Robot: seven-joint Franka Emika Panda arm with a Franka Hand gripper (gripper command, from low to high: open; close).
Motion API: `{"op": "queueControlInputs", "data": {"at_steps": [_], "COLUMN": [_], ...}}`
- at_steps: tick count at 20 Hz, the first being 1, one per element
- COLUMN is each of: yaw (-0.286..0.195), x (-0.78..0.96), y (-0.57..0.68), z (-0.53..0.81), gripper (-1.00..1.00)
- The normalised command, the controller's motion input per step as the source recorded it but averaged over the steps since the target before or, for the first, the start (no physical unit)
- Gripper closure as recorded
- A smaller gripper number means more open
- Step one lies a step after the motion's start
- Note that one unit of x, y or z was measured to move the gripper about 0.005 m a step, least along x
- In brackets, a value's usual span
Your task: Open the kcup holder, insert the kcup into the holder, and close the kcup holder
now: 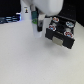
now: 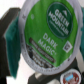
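Note:
The kcup [image 2: 47,31] fills the wrist view: a round pod with a green foil top printed "Green Mountain Dark Magic" and a pale rim. My gripper [image 1: 37,25] is shut on it, and a dark finger [image 2: 10,41] shows at its side. In the exterior view the gripper hangs just above the white table, to the exterior view's left of the kcup holder [image 1: 61,34]. The holder is a black box with a pale front handle [image 1: 62,44], and round pods show in its tray [image 1: 56,23]. I cannot tell how far the tray is drawn out.
The white table [image 1: 25,60] spreads toward the front. Dark and blue items [image 1: 11,20] lie along the back at the exterior view's left. A blurred reddish round shape [image 2: 71,77] sits under the kcup in the wrist view.

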Motion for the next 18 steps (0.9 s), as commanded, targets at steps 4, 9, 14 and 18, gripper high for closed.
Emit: {"op": "queueControlInputs", "data": {"at_steps": [4,9,14,18], "yaw": [0.011,0.009,0.030,0.035], "x": [0.01,0.01,-0.02,0.00], "y": [0.63,0.63,0.62,0.60], "z": [0.44,0.35,0.20,0.09], "gripper": [1.00,1.00,1.00,1.00]}}
